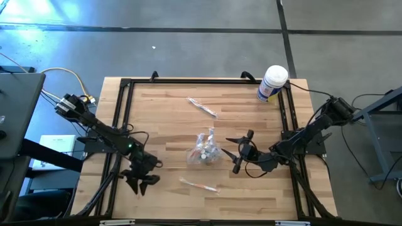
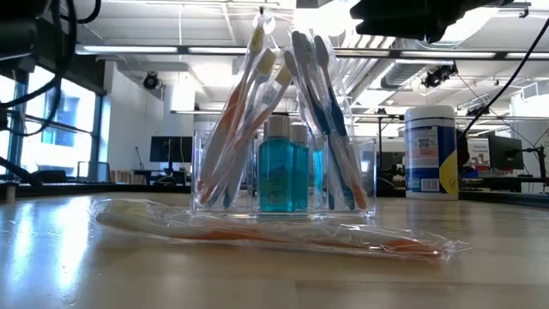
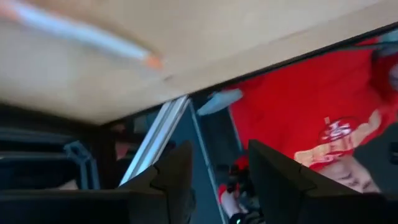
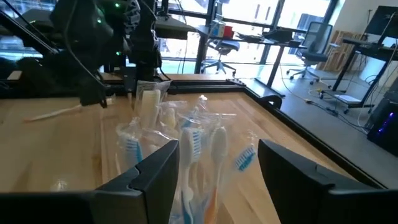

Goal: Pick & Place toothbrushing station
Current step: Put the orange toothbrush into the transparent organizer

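Clear plastic toothbrushing station (image 1: 204,149) stands mid-bench, with the right gripper (image 1: 233,152) just beside it.

It holds bundled toothbrushes and small blue bottles and sits upright near the middle of the wooden bench (image 1: 251,113). The right gripper's jaws are apart and empty, and they face the station squarely: in the right wrist view the holder (image 4: 180,155) lies straight ahead between the two fingers, not yet touched. The left gripper (image 1: 141,182) is moving over the bench's near left corner, well apart from the station, jaws apart and empty. The right arm is plainly the nearer, so the approach looks like a short forward reach. A wrapped toothbrush (image 1: 198,186) lies loose on the bench nearby, and a white canister (image 1: 272,83) stands at the far right corner.
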Controlling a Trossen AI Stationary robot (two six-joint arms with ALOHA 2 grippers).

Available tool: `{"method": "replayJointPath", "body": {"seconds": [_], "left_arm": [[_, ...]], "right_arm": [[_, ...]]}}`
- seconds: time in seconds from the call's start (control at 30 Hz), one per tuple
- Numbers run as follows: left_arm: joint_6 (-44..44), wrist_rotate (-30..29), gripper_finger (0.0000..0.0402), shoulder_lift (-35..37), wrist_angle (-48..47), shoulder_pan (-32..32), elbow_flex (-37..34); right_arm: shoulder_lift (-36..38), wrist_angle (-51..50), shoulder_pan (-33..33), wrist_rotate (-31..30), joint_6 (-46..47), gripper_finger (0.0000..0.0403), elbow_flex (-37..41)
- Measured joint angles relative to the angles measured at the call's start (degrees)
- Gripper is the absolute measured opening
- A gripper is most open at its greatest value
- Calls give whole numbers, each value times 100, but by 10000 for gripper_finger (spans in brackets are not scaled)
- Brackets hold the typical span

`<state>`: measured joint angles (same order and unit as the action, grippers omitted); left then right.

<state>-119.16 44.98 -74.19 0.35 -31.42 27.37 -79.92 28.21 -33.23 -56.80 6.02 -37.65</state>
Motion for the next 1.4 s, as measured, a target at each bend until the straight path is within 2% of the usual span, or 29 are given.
{"method": "replayJointPath", "body": {"seconds": [0.07,0.17,0.3,0.53,0.63,0.7,0.83,0.9,1.1,1.3,1.4], "left_arm": [[15,197,149,0,11,-68,-2],[645,436,149,13,-11,-86,-2],[710,21,149,28,-333,-115,-2],[756,80,149,504,-2137,-357,-4],[711,-547,149,993,-2275,-416,-4],[665,-1294,149,1368,-2427,-415,0],[608,-3042,149,2066,-3351,-415,-2],[344,-3495,149,2311,-3590,-450,-2],[-407,-3583,149,2546,-3745,-696,-2],[-1787,-3482,149,2311,-3948,-1053,-2],[-2111,-3425,149,2140,-4027,-1225,-4]], "right_arm": [[0,-17,0,-2,7,210,0],[0,-45,0,0,24,210,0],[0,-42,0,-1,27,210,0],[0,-31,2,-22,46,210,0],[0,-33,25,-20,46,210,0],[0,-40,58,-22,46,210,0],[0,-102,87,-23,170,210,0],[0,-120,105,-6,184,210,0],[0,-146,105,-4,190,210,0],[0,-195,105,-2,299,210,0],[0,-197,105,-2,299,210,0]]}}
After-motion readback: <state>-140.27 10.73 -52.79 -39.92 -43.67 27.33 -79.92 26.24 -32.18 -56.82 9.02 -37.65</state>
